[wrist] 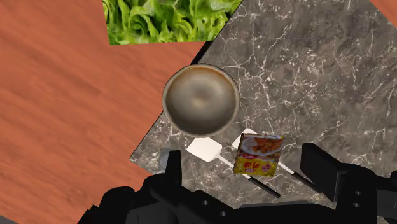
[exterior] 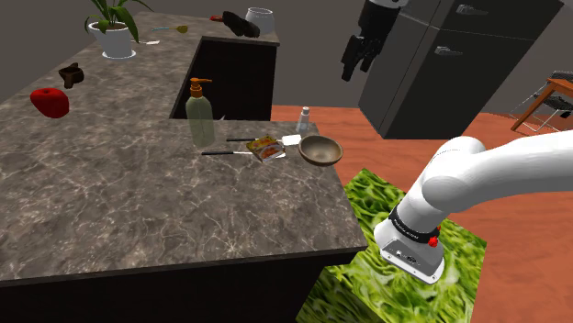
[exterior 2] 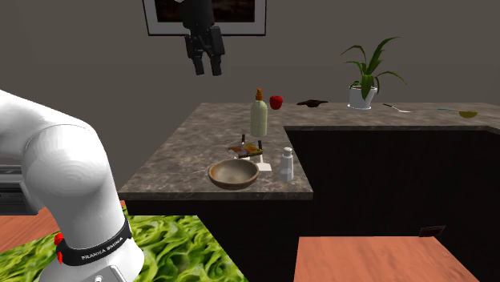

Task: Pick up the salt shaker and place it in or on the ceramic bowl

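Note:
The salt shaker [exterior: 303,119], a small pale bottle with a grey cap, stands upright on the dark marble counter near its inner edge. Right beside it sits the brown bowl [exterior: 320,150], round and empty. In the second exterior view the shaker [exterior 2: 286,164] is just right of the bowl [exterior 2: 233,173]. My black gripper [exterior: 358,50] hangs open high above them, with nothing between its fingers [exterior 2: 204,56]. In the wrist view the bowl [wrist: 201,100] lies straight below. The shaker [wrist: 172,162] is partly hidden by my left finger. My gripper [wrist: 247,181] is spread wide there.
A food packet [exterior: 266,147] and a white spatula [exterior: 292,139] lie beside the bowl. A soap bottle [exterior: 199,115] stands behind them. A red object [exterior: 50,102] and a potted plant [exterior: 115,32] stand further off. The green-patterned stand [exterior: 395,248] sits by the counter's edge [exterior: 353,216].

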Tool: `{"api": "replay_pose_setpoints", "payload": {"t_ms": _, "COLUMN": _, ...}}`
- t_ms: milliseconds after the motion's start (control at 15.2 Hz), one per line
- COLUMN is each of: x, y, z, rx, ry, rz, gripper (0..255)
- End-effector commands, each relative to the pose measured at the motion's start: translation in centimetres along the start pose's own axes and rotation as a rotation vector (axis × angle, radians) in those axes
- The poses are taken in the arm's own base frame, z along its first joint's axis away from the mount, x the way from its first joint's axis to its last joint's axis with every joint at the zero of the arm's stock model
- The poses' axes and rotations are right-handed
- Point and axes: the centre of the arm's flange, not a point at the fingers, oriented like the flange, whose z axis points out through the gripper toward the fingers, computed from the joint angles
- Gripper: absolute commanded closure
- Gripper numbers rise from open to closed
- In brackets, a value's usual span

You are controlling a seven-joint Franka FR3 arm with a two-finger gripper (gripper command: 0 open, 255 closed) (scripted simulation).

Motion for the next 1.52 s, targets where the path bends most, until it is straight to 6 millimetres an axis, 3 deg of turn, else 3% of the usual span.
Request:
{"api": "replay_pose_setpoints", "payload": {"t_ms": 0, "x": 0.0, "y": 0.0, "z": 0.0, "rx": 0.000, "ry": 0.000, "rz": 0.000, "gripper": 0}}
{"api": "replay_pose_setpoints", "payload": {"t_ms": 1452, "x": 18.2, "y": 12.3, "z": 21.7, "rx": 0.134, "ry": -0.108, "rz": 0.142, "gripper": 0}}
